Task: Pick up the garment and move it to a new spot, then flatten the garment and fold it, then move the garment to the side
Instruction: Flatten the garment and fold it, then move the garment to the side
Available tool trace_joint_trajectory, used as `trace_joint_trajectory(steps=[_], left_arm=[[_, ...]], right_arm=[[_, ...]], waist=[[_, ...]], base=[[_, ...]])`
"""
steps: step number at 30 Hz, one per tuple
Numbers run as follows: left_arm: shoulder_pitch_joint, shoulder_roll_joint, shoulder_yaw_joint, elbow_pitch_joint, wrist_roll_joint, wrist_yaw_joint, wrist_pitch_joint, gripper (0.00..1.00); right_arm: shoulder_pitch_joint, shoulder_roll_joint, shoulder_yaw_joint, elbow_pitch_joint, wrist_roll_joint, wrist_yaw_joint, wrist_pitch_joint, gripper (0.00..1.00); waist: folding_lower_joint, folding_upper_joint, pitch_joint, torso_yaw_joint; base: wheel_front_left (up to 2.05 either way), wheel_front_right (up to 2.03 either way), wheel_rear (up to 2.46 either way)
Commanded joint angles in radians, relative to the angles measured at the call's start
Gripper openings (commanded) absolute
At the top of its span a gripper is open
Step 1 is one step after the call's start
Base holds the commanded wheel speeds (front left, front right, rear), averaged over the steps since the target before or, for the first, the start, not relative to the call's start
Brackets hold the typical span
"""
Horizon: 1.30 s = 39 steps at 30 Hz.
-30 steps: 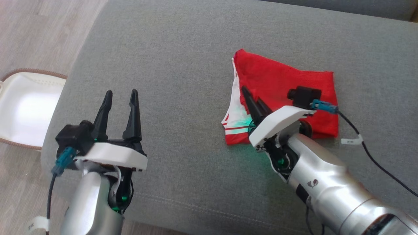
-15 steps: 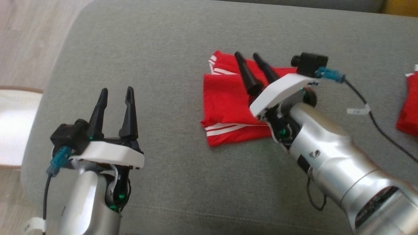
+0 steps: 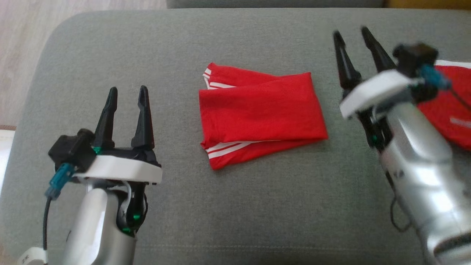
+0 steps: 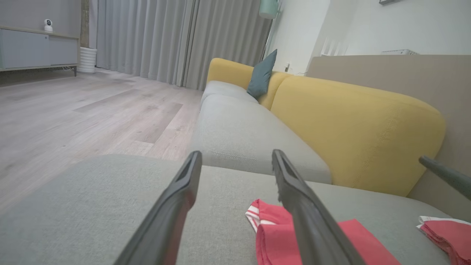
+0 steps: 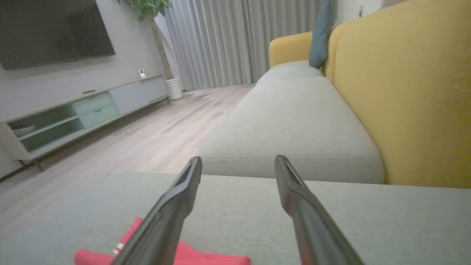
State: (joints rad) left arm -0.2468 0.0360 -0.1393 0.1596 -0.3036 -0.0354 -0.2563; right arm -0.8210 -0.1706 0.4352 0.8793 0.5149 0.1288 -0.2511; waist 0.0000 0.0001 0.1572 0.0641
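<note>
Head view: the big grey sofa seat (image 3: 235, 206) is the work surface, and the red garment (image 3: 261, 114) with white stripes lies folded flat about in the middle, nothing touching it. A second red piece (image 3: 454, 106) sits at the right edge, partly behind the right arm. The left pincer (image 3: 127, 88) and right pincer (image 3: 350, 31) both hover spread wide with nothing in them, one on each side of the garment and clear of it.

Looks to me like only the move to the side is left. I'd pinch through every layer at a folded edge, maybe both ends at once. Keep it low and set it down flat so the fold doesn't flop open.

Containers: a white basket with a brown rim at the head view's left edge, a bowl on the shelf and a white ribbed pot (image 5: 173, 88) by the curtains in the right wrist view, with a plant (image 5: 147, 7) growing out of it.
</note>
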Motion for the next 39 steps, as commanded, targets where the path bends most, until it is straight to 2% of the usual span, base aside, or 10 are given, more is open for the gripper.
trace_joint_trajectory(steps=[1, 3, 9, 11, 14, 22, 33, 39], left_arm=[[-0.016, 0.014, 0.029, -0.041, -0.004, 0.003, -0.006, 1.00], [-0.011, 0.014, 0.030, -0.052, -0.004, 0.007, -0.006, 1.00], [0.022, 0.014, 0.032, -0.067, 0.006, 0.005, -0.006, 1.00], [0.036, 0.014, 0.035, -0.074, 0.010, 0.005, -0.006, 1.00], [0.059, 0.014, 0.035, -0.085, 0.014, 0.006, -0.006, 1.00], [0.105, 0.014, 0.027, -0.105, 0.022, 0.013, -0.006, 1.00], [0.095, 0.014, 0.014, -0.103, 0.026, 0.011, -0.006, 1.00], [0.078, 0.014, 0.005, -0.093, 0.025, 0.006, -0.006, 1.00]], right_arm=[[0.044, 0.016, -0.015, -0.049, -0.043, 0.002, -0.011, 1.00], [0.124, 0.022, -0.107, -0.134, -0.155, 0.002, -0.011, 1.00], [0.382, 0.103, -0.346, -0.381, -0.404, 0.002, -0.011, 1.00], [0.434, 0.114, -0.375, -0.424, -0.429, 0.002, -0.011, 1.00], [0.489, 0.119, -0.389, -0.480, -0.451, 0.002, -0.011, 1.00], [0.566, 0.120, -0.385, -0.561, -0.401, 0.002, -0.011, 1.00], [0.578, 0.120, -0.392, -0.580, -0.388, 0.002, 0.000, 1.00], [0.543, 0.120, -0.353, -0.556, -0.361, 0.002, 0.041, 1.00]], waist=[[0.0000, -0.0001, -0.001, -0.007], [0.0000, -0.0001, -0.004, -0.016], [0.0000, -0.0001, -0.019, -0.036], [0.0000, -0.0001, -0.023, -0.041], [0.0000, -0.0001, -0.026, -0.047], [0.0000, -0.0001, -0.028, -0.063], [0.0000, -0.0001, -0.017, -0.055], [0.0000, -0.0001, 0.011, -0.024]], base=[[0.00, 0.00, 0.00], [0.00, 0.00, 0.00], [0.00, 0.00, 0.00], [0.00, 0.00, 0.00], [0.00, 0.00, 0.00], [0.00, 0.00, 0.00], [0.00, 0.00, 0.00], [0.00, 0.00, 0.00]])
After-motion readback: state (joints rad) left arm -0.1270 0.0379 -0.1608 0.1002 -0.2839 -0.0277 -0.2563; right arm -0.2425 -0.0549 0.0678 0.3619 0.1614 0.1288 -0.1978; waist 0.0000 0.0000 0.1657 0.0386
